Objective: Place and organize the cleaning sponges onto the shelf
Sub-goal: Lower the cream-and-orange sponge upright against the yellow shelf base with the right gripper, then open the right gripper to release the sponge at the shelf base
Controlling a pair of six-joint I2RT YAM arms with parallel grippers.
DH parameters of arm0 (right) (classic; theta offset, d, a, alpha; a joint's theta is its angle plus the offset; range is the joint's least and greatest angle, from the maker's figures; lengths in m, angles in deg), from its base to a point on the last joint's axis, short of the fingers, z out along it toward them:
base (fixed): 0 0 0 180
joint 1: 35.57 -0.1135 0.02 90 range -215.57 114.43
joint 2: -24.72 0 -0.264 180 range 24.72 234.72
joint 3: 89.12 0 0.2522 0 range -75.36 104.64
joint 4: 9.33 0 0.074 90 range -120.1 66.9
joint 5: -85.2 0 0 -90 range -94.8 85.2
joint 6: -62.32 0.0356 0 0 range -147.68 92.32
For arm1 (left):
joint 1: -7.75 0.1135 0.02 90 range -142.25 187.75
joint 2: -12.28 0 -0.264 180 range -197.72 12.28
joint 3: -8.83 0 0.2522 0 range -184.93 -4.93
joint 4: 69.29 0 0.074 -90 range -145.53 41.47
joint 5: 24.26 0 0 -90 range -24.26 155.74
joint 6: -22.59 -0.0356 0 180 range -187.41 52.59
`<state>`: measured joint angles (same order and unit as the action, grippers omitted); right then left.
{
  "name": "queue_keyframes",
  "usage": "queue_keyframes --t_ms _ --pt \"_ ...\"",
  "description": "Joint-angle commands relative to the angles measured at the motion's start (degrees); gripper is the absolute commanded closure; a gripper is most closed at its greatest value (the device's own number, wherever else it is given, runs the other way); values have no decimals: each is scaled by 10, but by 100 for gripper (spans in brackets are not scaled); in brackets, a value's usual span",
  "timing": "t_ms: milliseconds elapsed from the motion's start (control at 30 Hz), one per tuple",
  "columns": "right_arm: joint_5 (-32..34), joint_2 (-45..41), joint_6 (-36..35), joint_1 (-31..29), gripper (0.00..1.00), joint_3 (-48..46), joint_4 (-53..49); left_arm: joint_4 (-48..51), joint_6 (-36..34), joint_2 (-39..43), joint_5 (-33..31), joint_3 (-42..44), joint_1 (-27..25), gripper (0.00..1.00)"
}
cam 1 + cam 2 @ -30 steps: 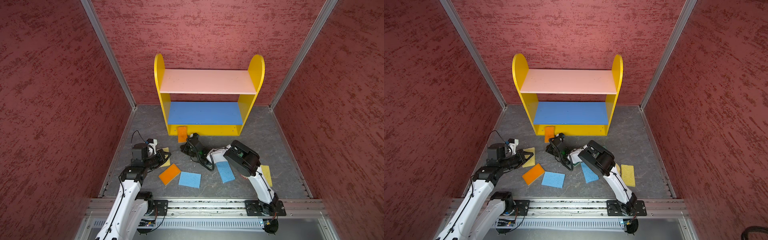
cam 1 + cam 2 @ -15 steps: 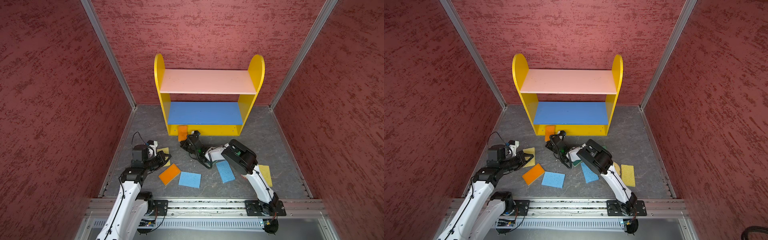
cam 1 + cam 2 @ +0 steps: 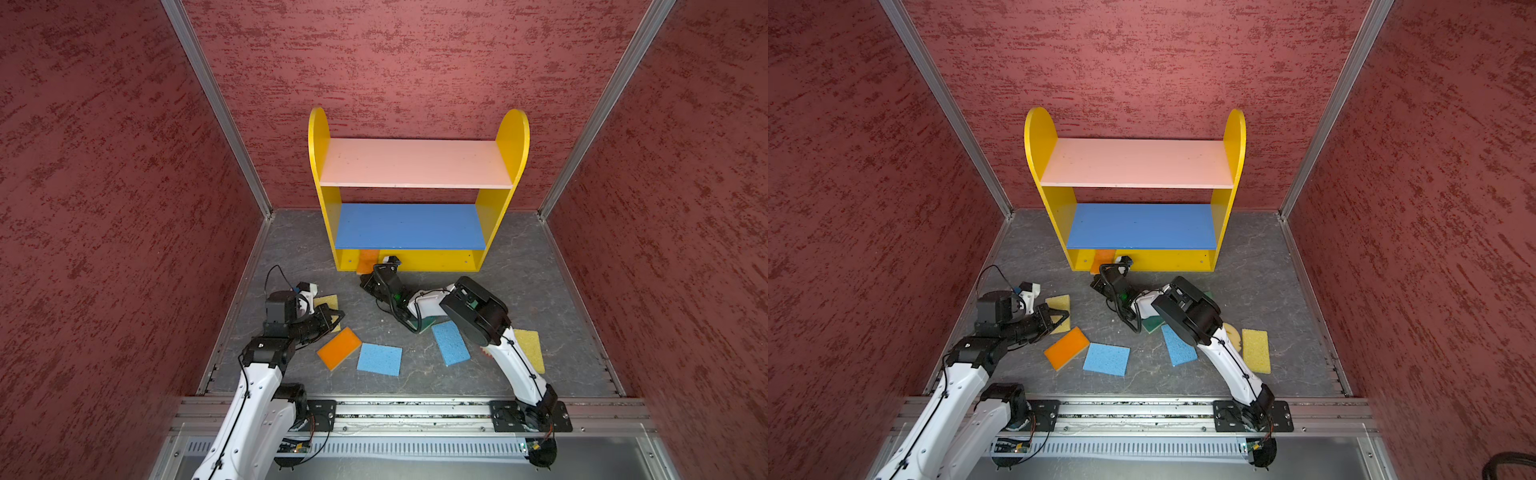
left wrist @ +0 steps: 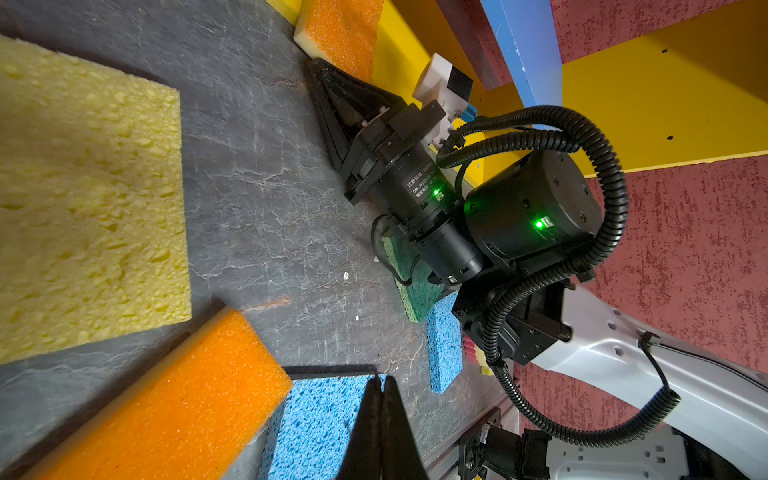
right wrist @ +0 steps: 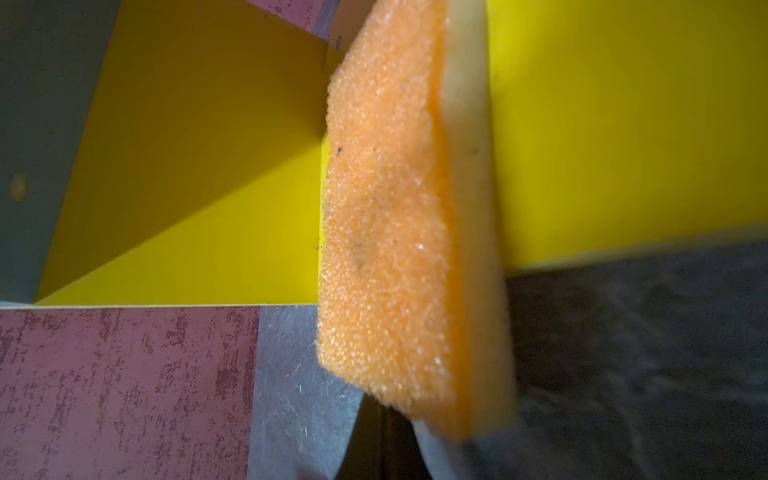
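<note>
orange sponge [image 3: 367,262] against bottom edge of shelf [image 3: 440,260]

floor [image 3: 523,266]: grey, marbled | walls [image 3: 415,54]: red, textured | corner posts [image 3: 218,108]: aluminium | front rail [image 3: 415,409]: aluminium

The shelf [image 3: 318,137] stands by the back wall [image 3: 415,62]; one sponge [image 3: 368,261] rests at its bottom front edge (left end), other sponges [image 3: 379,359] lie before it.

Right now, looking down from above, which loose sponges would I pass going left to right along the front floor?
In a top view: orange sponge, level blue sponge, slanted blue sponge, right yellow sponge. Skipped: left yellow sponge, which lies behind the orange one.
</note>
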<state>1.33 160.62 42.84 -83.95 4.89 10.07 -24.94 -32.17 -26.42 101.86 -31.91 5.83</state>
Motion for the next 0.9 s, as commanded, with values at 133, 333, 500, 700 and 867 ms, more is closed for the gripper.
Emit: queue_keyframes --t_ms 133,333,500,700,867 --pt "28 17 34 10 100 -30 -37 -10 -10 2 5 10 -4 97" --pt "35 -2 45 14 100 -63 -21 -10 -10 3 4 11 -4 97" --pt "40 -4 52 18 100 -73 -4 -9 -10 3 4 11 -5 97" --pt "50 4 56 20 100 -59 -1 -11 -8 0 5 11 -5 97" --pt "73 8 69 22 100 -58 12 -15 -4 -1 6 17 -6 97"
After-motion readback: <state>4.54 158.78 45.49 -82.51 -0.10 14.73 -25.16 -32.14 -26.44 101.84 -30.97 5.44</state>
